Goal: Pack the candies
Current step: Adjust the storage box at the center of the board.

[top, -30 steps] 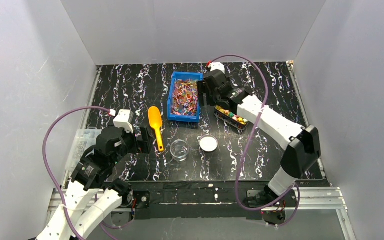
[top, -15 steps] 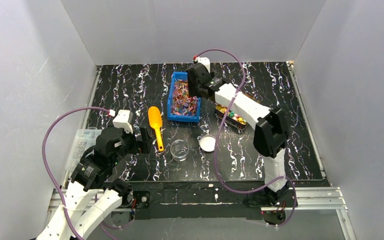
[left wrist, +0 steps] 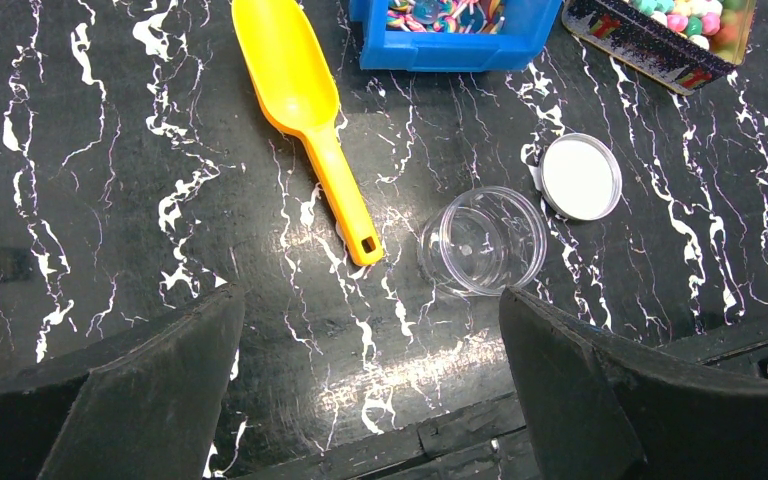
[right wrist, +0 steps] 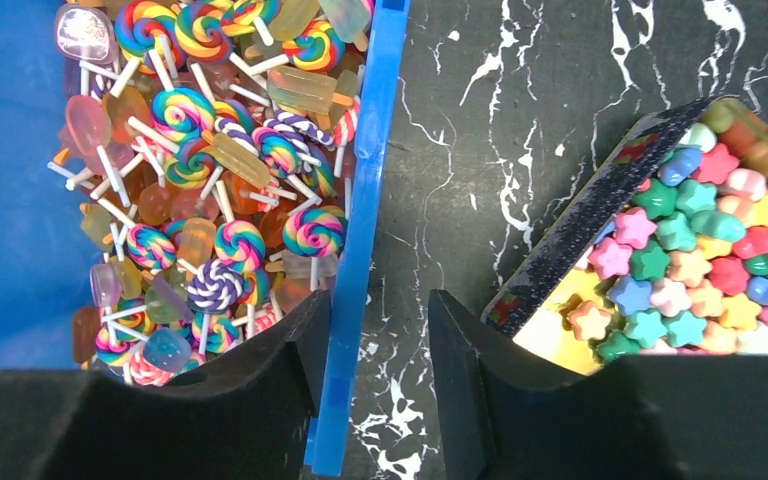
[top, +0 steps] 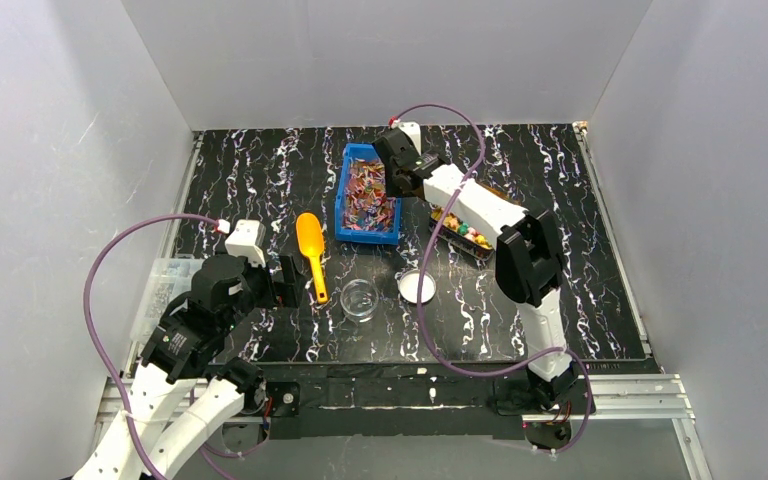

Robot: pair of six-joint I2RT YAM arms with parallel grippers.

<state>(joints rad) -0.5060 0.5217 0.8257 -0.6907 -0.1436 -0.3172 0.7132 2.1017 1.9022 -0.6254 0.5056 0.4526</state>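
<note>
Flat lollipop and popsicle candies (right wrist: 210, 180) fill a blue bin (top: 344, 196) at the table's back middle. Chunky star candies (right wrist: 700, 260) fill a dark tray (top: 450, 232) to its right. My right gripper (right wrist: 380, 320) is open. Its jaws straddle the bin's right wall (right wrist: 370, 200), the left finger inside over the candies, the right finger outside and apart from the wall. It shows at the bin's right rim in the top view (top: 397, 180). My left gripper (left wrist: 370, 310) is open wide and empty above the table's front, near a yellow scoop (left wrist: 300, 100).
A clear round jar (left wrist: 483, 240) stands open right of the scoop handle, its white lid (left wrist: 580, 177) beside it. A clear plastic box (top: 165, 285) lies at the table's left edge. The tray's rim (right wrist: 580, 230) is close to my right finger.
My right gripper has come down at the blue bin's right wall. The left arm has not moved.
</note>
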